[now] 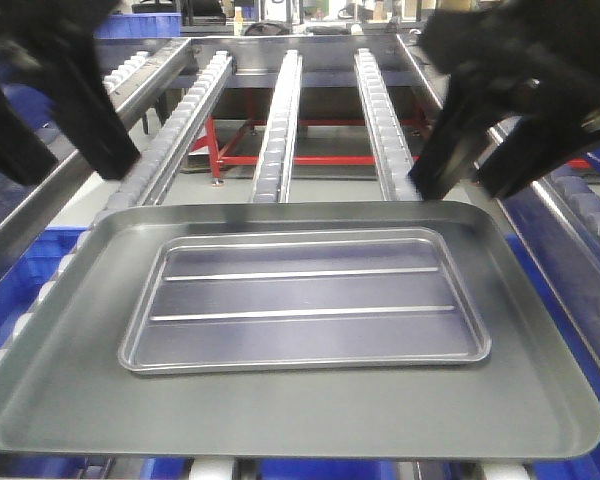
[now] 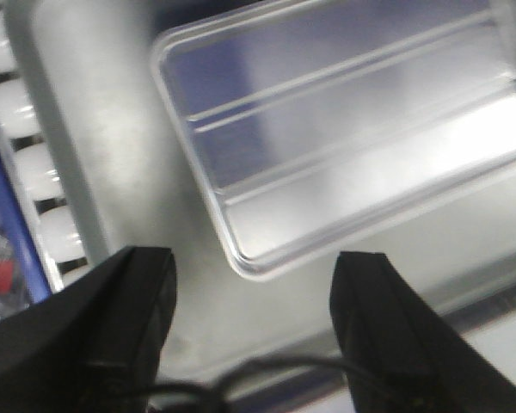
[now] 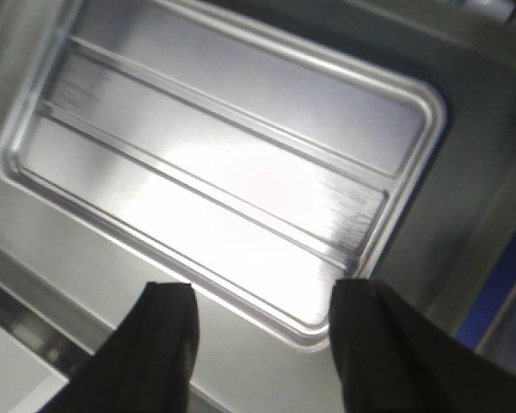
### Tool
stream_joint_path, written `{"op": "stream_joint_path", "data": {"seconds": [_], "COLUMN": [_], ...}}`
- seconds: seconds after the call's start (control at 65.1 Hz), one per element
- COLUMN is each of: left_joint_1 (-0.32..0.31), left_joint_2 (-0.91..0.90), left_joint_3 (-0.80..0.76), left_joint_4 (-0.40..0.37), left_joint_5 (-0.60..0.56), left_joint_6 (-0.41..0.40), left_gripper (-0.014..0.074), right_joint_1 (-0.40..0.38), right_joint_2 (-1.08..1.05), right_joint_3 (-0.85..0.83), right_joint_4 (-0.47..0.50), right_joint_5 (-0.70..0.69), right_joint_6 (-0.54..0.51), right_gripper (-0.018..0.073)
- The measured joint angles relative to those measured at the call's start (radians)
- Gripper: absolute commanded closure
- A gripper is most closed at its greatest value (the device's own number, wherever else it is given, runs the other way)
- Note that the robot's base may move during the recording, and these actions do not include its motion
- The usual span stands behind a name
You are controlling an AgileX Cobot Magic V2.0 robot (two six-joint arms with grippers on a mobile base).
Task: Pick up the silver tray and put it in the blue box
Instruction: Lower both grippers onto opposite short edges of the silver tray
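Observation:
The silver tray point(image 1: 305, 300) lies flat with its two ribs showing, inside a larger dull grey tray point(image 1: 310, 410). My left gripper point(image 1: 70, 165) hangs open above the grey tray's far left corner. My right gripper point(image 1: 460, 188) hangs open above its far right edge. In the left wrist view the silver tray point(image 2: 353, 129) has one corner just ahead of the open left gripper point(image 2: 254, 267). In the right wrist view a corner of the silver tray point(image 3: 215, 172) sits just ahead of the open right gripper point(image 3: 262, 297). Neither gripper holds anything. Blue box plastic point(image 1: 20, 290) shows beside the grey tray, mostly hidden by it.
Roller conveyor rails point(image 1: 280, 110) run away from me behind the trays, with a red frame point(image 1: 310, 158) under them. More blue plastic point(image 1: 565, 270) lies along the right side. White rollers point(image 2: 30, 172) line the grey tray's point(image 2: 112, 172) edge.

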Motion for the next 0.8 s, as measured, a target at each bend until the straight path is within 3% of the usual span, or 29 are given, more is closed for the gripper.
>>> {"op": "stream_joint_path", "data": {"seconds": [0.108, 0.384, 0.538, 0.799], "left_joint_1": [0.0, 0.0, 0.0, 0.0], "left_joint_2": [0.091, 0.228, 0.279, 0.344], "left_joint_3": [-0.055, -0.117, -0.135, -0.158], "left_joint_4": [0.026, 0.09, 0.11, 0.115], "left_joint_5": [0.007, 0.013, 0.017, -0.002], "left_joint_6": [-0.061, -0.187, -0.227, -0.231], "left_gripper": [0.0284, 0.0284, 0.0284, 0.0284], "right_joint_1": [0.002, 0.041, 0.048, 0.048], "right_joint_2": [0.088, 0.218, 0.27, 0.345], "right_joint_3": [-0.065, -0.183, -0.208, -0.21], "right_joint_4": [-0.07, -0.368, -0.397, -0.401], "right_joint_5": [0.052, 0.116, 0.114, 0.114], "right_joint_6": [0.089, 0.438, 0.508, 0.53], "right_gripper": [0.0103, 0.0103, 0.0103, 0.0104]}}
